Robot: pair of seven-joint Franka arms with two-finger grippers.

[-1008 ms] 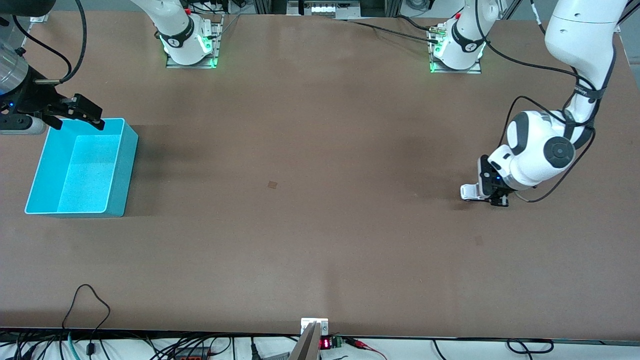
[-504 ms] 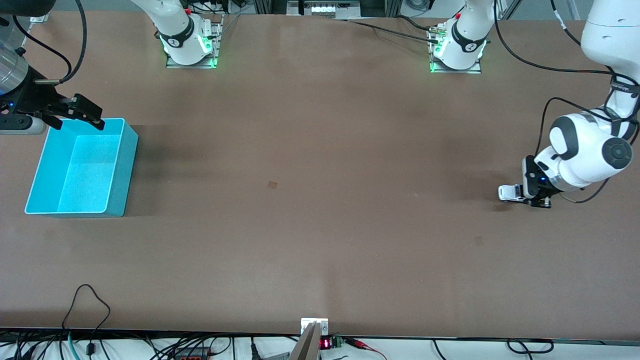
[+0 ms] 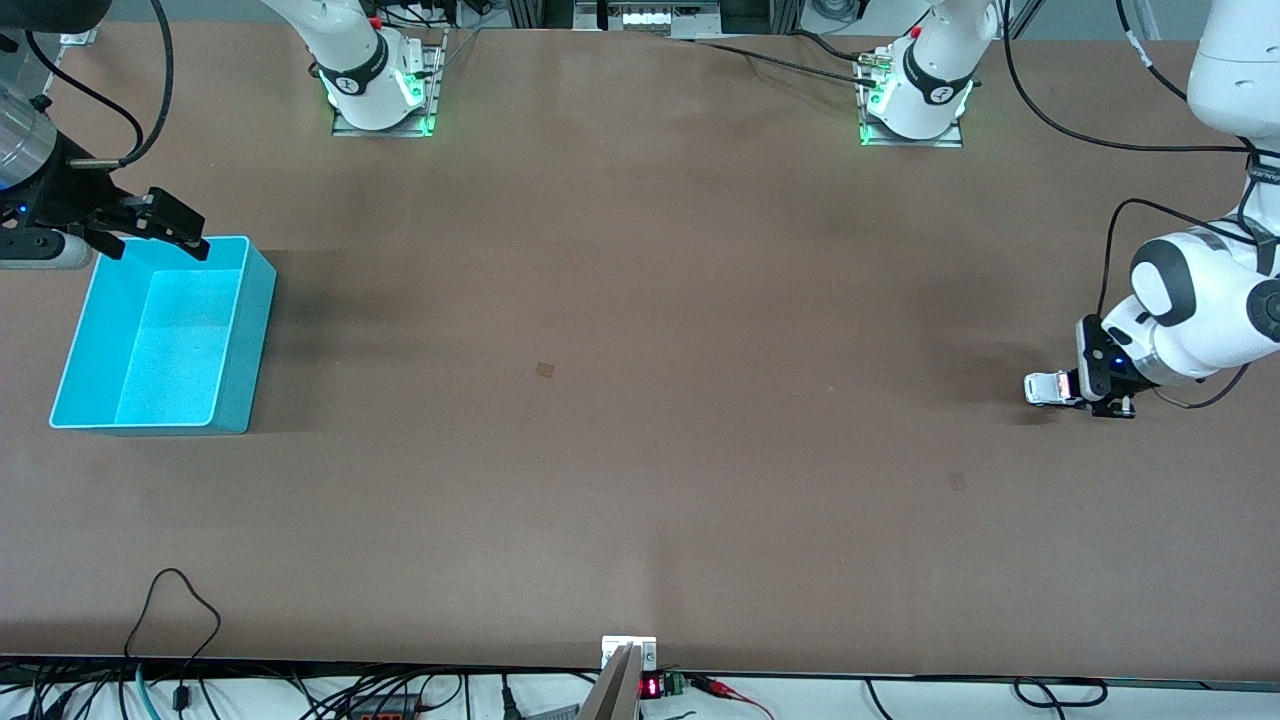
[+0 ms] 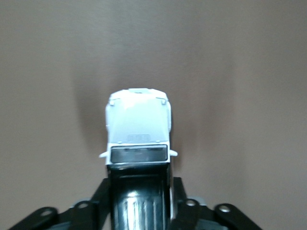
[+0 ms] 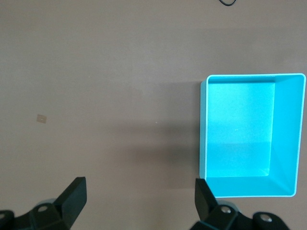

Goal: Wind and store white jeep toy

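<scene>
The white jeep toy (image 3: 1045, 388) stands on its wheels on the table near the left arm's end. In the left wrist view, the jeep toy (image 4: 138, 129) shows its white hood, with its black ribbed rear roof set inside my left gripper (image 4: 139, 184). My left gripper (image 3: 1078, 392) is low at the table, around the jeep's rear. The right gripper (image 3: 150, 243) waits open and empty over the turquoise bin's (image 3: 262, 300) rim farthest from the front camera. In the right wrist view, the right gripper (image 5: 139, 191) has only bare table between its fingertips, beside the bin (image 5: 203, 129).
The bin is empty and stands at the right arm's end of the table. A small tan mark (image 3: 545, 369) lies near the table's middle. Both arm bases (image 3: 380, 90) are bolted along the edge farthest from the front camera. Cables (image 3: 175, 610) hang at the near edge.
My left gripper has slid along the table toward the left arm's end, taking the jeep toy backward with it. The right arm has not moved.
</scene>
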